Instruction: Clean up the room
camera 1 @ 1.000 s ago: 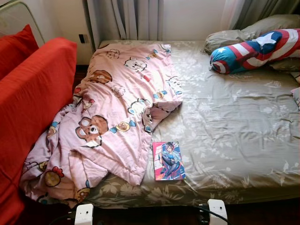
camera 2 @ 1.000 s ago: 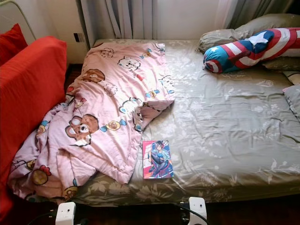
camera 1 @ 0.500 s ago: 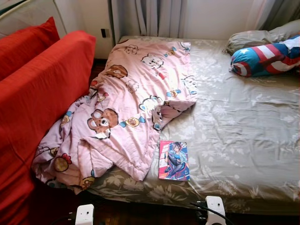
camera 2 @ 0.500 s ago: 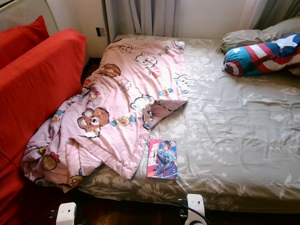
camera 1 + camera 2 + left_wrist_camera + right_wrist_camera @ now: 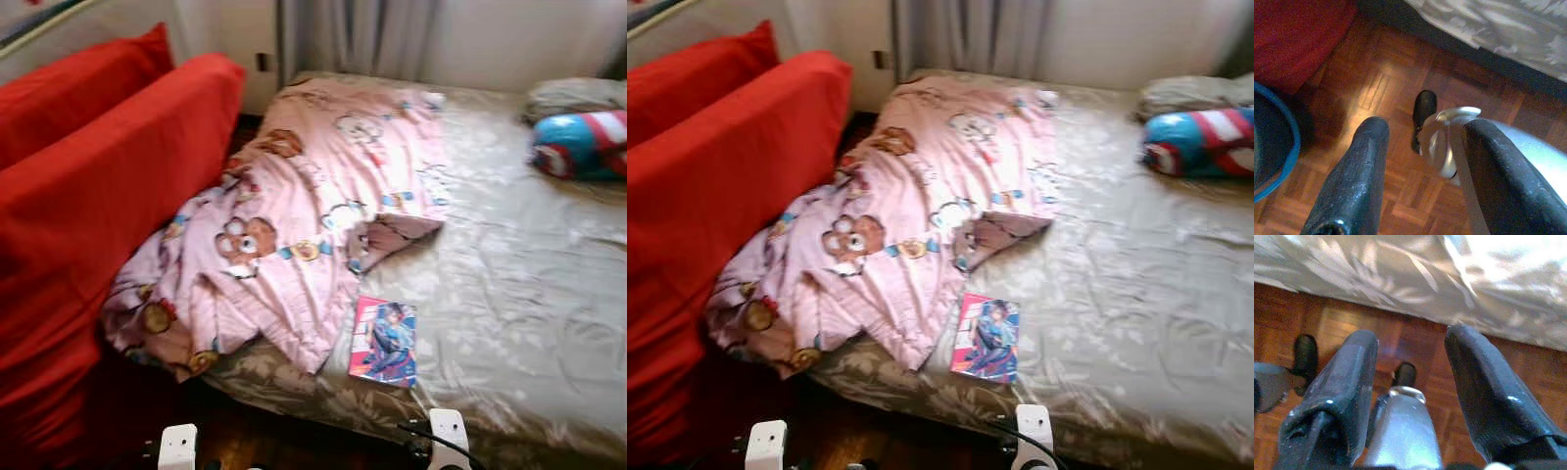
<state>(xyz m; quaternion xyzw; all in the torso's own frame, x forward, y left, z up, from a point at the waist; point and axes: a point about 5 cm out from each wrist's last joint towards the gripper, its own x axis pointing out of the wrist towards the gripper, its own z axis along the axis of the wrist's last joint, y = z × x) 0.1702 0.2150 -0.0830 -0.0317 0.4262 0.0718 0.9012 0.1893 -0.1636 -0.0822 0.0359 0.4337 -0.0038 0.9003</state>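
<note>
Head downward at bed (image 5: 509, 294); wrists floorward

Rumpled pink blanket (image 5: 304, 225), book (image 5: 384, 342) beside.

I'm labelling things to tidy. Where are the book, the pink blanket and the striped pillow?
book (image 5: 383, 342), left eye view, cover centre
pink blanket (image 5: 294, 235), left eye view, its middle
striped pillow (image 5: 1200, 142), right eye view, blue part

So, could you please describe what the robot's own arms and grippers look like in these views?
Each arm ends in two long black fingers with a glossy, slightly scuffed surface: left gripper, right gripper. Behind them sit silver metal limb parts. In the head view, white box-shaped wrist housings show at the bottom edge, with thin black cables running alongside.
</note>
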